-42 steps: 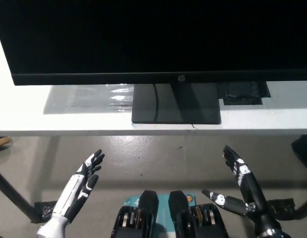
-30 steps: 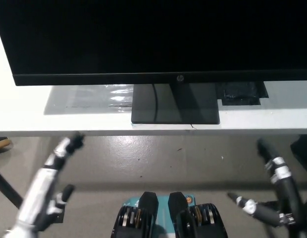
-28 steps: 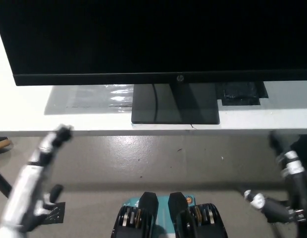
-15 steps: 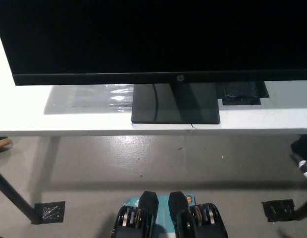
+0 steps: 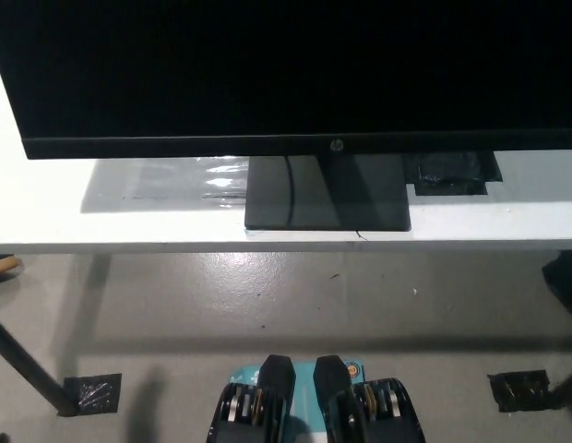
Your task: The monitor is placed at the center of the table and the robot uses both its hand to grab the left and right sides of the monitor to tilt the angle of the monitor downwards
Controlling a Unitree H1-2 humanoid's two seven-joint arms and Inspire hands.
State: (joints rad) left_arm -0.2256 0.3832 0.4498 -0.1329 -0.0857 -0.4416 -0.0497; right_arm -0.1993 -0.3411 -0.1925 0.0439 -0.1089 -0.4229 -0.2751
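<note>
A large black monitor [image 5: 286,69] with a dark screen fills the top of the head view. Its lower bezel carries a small logo, and its right side runs past the picture's edge. It stands on a flat black base [image 5: 327,205] on the white table [image 5: 46,217]. The monitor's left edge is visible near the picture's left side. Neither my white left hand nor my black right hand shows anywhere in the picture.
A dark patch [image 5: 452,175] lies on the table right of the base. Below the table's front edge is grey floor with black table legs [image 5: 23,365] at the lower left and a taped foot [image 5: 521,389] at the lower right.
Both hands, raised open below the table edge, spread outward to the left and right and left the picture. The monitor has not moved.
</note>
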